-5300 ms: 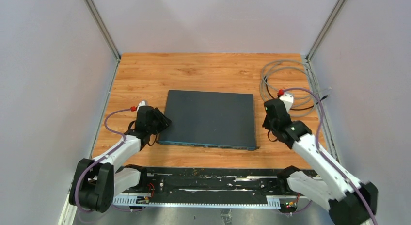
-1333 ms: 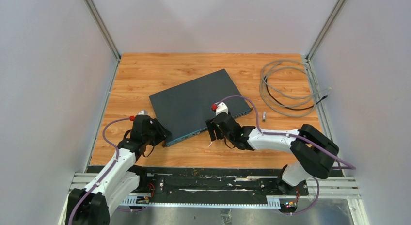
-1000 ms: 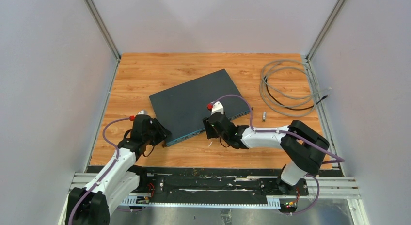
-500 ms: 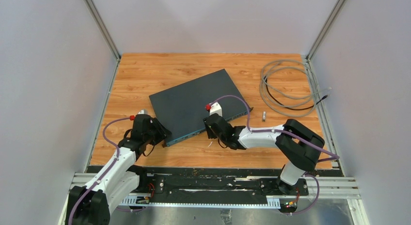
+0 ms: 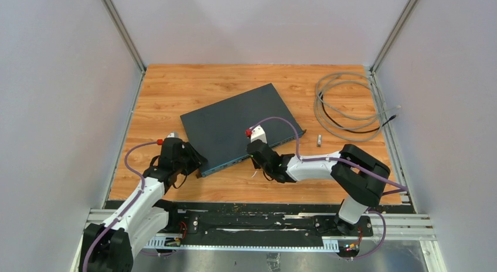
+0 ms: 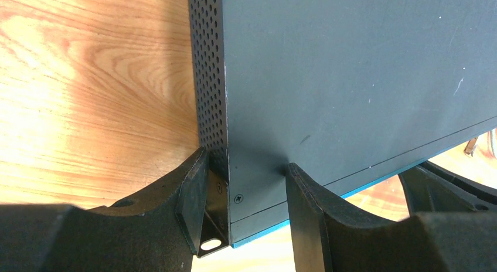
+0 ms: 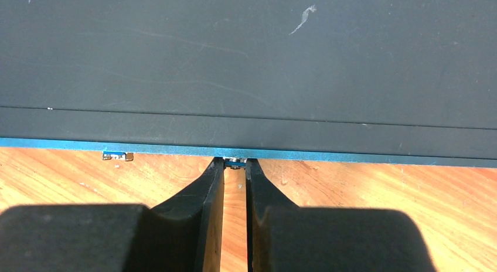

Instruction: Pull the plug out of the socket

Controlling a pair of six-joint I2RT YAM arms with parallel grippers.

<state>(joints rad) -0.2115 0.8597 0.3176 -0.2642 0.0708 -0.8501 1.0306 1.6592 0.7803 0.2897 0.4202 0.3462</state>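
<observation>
Wood-grain desk (image 5: pixel 176 90) enclosed on three sides by plain pale grey walls (image 5: pixel 258 26), slim metal posts (image 5: pixel 122 31) in both back corners, a metal rail (image 5: pixel 410 222) along its near edge, lit evenly.

Overhead view: bright, even, diffuse light on the tabletop (image 5: pixel 176 87); shadows beside the arms (image 5: pixel 140 196) are short and soft. Left wrist view: pale glare on the tabletop at upper left; the left tool (image 6: pixel 245 178) is dark, slightly soft. Right wrist view: the dark enclosure (image 7: pixel 246 61) is sharp, scratches visible; the right tool (image 7: pixel 234 166) reads as silhouette, the plug (image 7: pixel 235 162) barely resolved.
</observation>
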